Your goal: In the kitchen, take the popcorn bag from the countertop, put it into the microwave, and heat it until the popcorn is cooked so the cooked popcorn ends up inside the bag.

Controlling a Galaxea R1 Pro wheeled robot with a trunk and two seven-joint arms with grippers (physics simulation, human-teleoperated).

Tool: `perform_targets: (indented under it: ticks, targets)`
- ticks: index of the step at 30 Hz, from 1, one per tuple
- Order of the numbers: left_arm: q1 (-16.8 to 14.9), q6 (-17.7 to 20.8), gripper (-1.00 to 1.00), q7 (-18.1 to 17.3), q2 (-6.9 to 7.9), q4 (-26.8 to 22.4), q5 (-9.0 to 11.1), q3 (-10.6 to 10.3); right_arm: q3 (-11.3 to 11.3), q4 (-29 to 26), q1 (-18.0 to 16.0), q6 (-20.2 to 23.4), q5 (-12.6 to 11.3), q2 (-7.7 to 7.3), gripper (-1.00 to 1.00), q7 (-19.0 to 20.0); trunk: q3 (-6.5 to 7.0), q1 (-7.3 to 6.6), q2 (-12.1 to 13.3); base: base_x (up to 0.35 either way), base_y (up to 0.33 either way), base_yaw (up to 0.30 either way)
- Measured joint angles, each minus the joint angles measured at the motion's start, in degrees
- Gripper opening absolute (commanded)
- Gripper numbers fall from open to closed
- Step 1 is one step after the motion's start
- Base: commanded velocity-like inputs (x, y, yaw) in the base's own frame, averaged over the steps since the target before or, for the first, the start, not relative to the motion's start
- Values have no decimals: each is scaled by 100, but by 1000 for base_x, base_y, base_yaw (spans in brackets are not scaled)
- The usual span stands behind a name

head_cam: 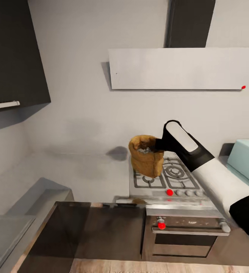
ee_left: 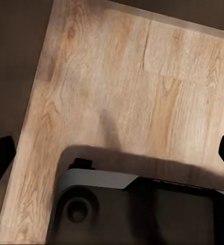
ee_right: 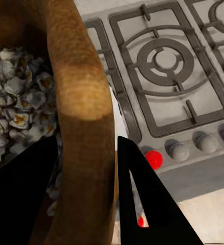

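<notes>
Right tool [ee_right: 99,194] pinched on the popcorn bag [head_cam: 146,156] rim, bag lifted over gas hob [head_cam: 166,174]; popcorn [ee_right: 17,107] inside; microwave [head_cam: 245,159] beyond, loading and heating left.

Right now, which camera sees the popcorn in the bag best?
The right wrist view: the popcorn is close up inside the popcorn bag. The head view gives just a small glimpse of it; the left wrist view faces the wooden floor.

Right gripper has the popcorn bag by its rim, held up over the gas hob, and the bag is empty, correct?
Not empty. The right wrist view shows popcorn heaped inside the popcorn bag. The rest stands: the right gripper grips the bag's rim, one of its fingers outside, above the gas hob.
</notes>
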Motion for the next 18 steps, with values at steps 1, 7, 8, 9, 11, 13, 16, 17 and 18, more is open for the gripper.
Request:
perform_targets:
  ticks: [1,7,8,9,11,13,16,17,18]
  targets:
    - [0,0,100,5,0,0,0,0,-17,-1,1,13,-4,-46,-100,1,0,0,0,-337,-146,0]
    - [0,0,100,23,0,0,-1,1,-23,3,34,25,-7,-99,-100,1,0,0,0,-337,-146,0]
    - [0,0,100,26,-1,0,-2,1,-17,2,47,25,-7,-105,-100,1,0,0,0,-337,-147,0]
    - [0,0,100,27,-2,0,-3,1,-12,0,53,25,-7,-107,-100,1,0,0,0,-337,-149,0]
    - [0,0,100,27,-4,0,-5,1,-9,-1,61,25,-7,-115,-100,1,0,0,0,-334,-164,0]
    - [0,0,100,32,-8,1,-7,3,-17,-1,63,25,-6,-126,-100,1,0,0,0,-321,-194,0]
    - [0,0,100,34,-9,1,-8,1,-7,-1,69,25,-7,-134,-100,1,0,0,0,-313,-207,0]
    - [0,0,100,35,-9,1,-9,1,-4,1,71,25,-7,-134,-100,1,0,0,0,-311,-209,0]
    - [0,0,100,35,-9,1,-9,1,-2,1,71,25,-7,-135,-100,1,0,0,0,-311,-210,0]
